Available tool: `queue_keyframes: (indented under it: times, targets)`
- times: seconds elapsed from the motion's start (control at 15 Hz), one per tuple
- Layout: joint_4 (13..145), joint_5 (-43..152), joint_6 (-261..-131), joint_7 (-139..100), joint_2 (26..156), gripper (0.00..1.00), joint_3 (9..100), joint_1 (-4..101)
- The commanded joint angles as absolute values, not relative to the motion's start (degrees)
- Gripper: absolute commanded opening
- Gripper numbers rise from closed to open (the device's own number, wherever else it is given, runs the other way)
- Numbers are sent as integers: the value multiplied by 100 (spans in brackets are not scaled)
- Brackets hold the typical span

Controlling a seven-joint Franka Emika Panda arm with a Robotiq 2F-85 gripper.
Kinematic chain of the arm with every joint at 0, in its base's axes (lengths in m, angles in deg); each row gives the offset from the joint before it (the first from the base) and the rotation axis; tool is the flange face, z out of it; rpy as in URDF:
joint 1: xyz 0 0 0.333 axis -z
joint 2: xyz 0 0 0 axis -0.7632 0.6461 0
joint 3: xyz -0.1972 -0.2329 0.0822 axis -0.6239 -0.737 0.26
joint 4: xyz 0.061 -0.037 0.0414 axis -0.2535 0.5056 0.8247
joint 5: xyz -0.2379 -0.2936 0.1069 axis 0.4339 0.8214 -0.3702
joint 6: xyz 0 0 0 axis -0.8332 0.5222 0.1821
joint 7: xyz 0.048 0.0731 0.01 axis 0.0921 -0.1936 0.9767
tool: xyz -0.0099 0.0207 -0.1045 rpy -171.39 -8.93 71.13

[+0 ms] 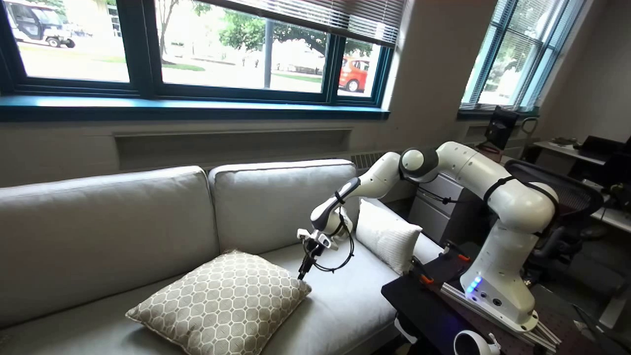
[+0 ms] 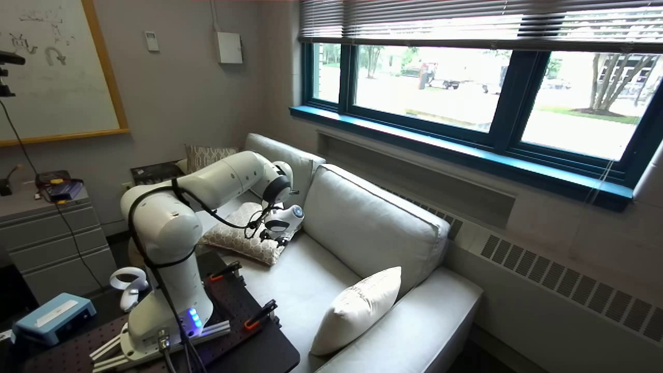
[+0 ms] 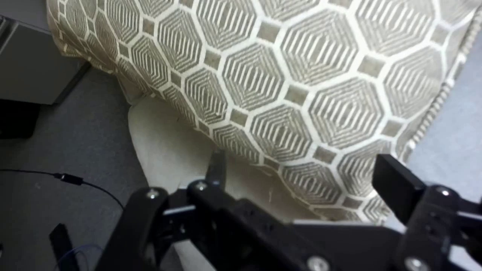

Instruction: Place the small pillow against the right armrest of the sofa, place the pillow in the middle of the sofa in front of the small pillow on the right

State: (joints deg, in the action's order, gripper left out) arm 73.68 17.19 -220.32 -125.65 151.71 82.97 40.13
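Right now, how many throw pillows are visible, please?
3: square beige lattice pillow on grey sofa; small white pillow against its armrest; tan patterned pillow behind white robot arm. More may be hidden.

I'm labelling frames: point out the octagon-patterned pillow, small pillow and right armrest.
Octagon-patterned pillow [image 3: 271,84], wrist view, upper face
Small pillow [image 1: 387,236], an exterior view, broad face
Right armrest [image 2: 414,321], an exterior view, padded top

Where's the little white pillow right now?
In an exterior view, the white pillow leans against the armrest at the right end of the sofa, to the right of the patterned pillow.
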Motion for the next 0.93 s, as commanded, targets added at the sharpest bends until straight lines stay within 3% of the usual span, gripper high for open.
queue_keyframes:
  times: [0.0, 0.67, 0.87]
  targets:
    - [6967, 1571, -21405, -13426, 15271, 100, 7726, 3475]
    - [5799, 1215, -21509, -13579, 16296, 100, 7790, 3858]
    - [6107, 325, -21551, -13161, 15964, 100, 7666, 3869]
